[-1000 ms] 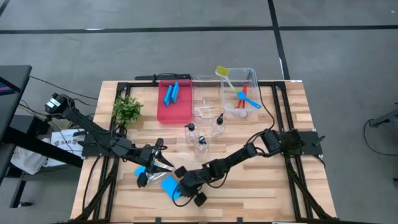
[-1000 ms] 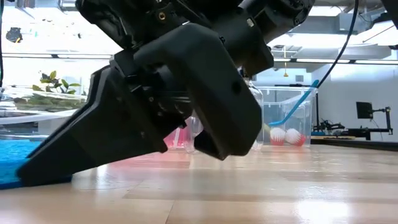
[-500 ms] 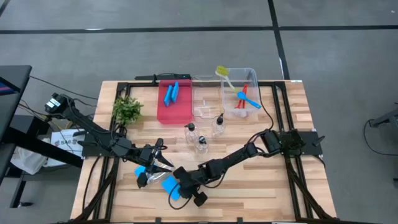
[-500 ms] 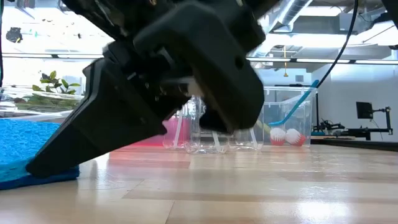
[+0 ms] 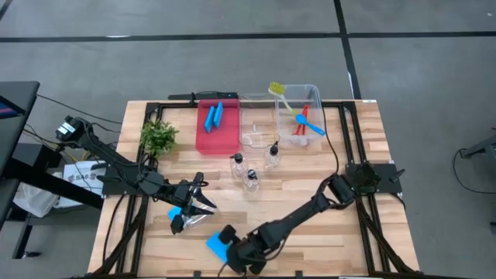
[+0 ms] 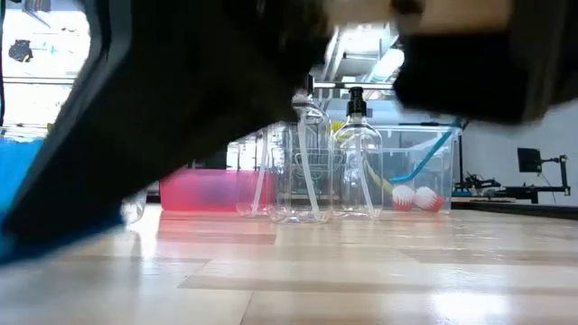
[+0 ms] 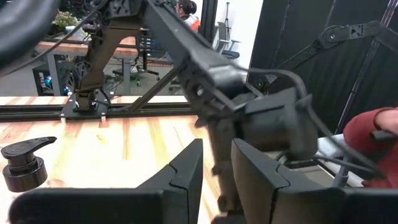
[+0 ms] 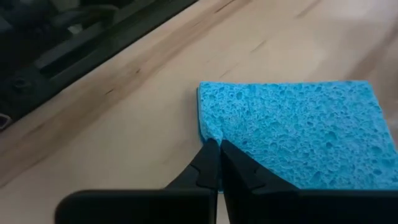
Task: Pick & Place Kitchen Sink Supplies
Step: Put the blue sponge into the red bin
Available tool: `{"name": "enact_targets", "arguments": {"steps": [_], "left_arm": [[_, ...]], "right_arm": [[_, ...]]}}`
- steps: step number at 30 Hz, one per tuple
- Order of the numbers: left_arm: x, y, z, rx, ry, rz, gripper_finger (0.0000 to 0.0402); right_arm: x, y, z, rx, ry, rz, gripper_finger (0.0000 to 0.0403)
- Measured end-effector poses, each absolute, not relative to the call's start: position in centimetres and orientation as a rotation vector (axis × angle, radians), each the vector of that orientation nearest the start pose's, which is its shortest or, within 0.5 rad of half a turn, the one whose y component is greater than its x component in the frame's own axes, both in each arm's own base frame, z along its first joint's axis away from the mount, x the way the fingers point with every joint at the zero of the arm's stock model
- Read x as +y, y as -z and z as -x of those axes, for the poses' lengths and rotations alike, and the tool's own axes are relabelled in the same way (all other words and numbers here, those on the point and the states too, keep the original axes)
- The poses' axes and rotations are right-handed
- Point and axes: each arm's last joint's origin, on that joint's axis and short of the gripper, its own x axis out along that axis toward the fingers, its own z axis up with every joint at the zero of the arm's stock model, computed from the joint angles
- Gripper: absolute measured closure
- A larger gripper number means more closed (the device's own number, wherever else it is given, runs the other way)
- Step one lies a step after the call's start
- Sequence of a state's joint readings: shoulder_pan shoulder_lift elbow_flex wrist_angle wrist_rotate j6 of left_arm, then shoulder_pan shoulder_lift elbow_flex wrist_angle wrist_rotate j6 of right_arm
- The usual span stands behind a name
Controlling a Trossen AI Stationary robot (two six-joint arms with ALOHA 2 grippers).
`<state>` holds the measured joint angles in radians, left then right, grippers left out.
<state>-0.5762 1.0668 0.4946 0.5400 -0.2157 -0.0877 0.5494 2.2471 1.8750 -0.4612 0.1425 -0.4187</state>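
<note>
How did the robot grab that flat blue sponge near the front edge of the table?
Probably by a thin edge, coming in low from the side. The blue sponge is flat, so only its thin edges give two opposite faces to pinch. The right pincer is shut at one corner and already holds the sponge.

Bright-blue porous sponge (image 8: 292, 134); red tray (image 5: 217, 133); green plant (image 5: 158, 137); black fingers (image 8: 214, 163).

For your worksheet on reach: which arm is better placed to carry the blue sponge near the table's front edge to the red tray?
The right: its pincer is shut on the blue sponge. The left pincer is beside another sponge.
</note>
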Motion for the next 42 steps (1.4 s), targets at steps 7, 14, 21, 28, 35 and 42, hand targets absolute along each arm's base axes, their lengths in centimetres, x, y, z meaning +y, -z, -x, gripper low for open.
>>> {"name": "enact_targets", "arguments": {"steps": [7,14,21,28,35,42], "left_arm": [[-11.8,-24.9,-19.4,0.046,0.359,0.074,0.0315],[-11.8,-24.9,-19.4,0.046,0.359,0.074,0.0315],[-11.9,-24.7,-19.5,0.049,0.356,0.037,0.0315],[-11.9,-23.5,-20.3,0.086,0.195,-0.068,0.0315],[-11.4,-23.1,-20.6,0.101,0.009,-0.031,0.0315],[-10.4,-23.1,-21.1,0.093,-0.076,0.194,0.0315]], "right_arm": [[28.1,-23.2,-40.9,0.729,-0.384,0.817,0.0403],[28.9,-26.6,-37.0,0.693,0.003,0.890,0.0403],[29.5,-30.0,-32.8,0.529,0.385,0.774,0.0403],[28.3,-31.2,-31.3,0.415,0.568,0.583,0.0403],[26.2,-30.0,-32.3,0.446,0.656,0.585,0.0403],[24.7,-29.0,-34.1,0.501,0.690,0.618,0.0403]]}}
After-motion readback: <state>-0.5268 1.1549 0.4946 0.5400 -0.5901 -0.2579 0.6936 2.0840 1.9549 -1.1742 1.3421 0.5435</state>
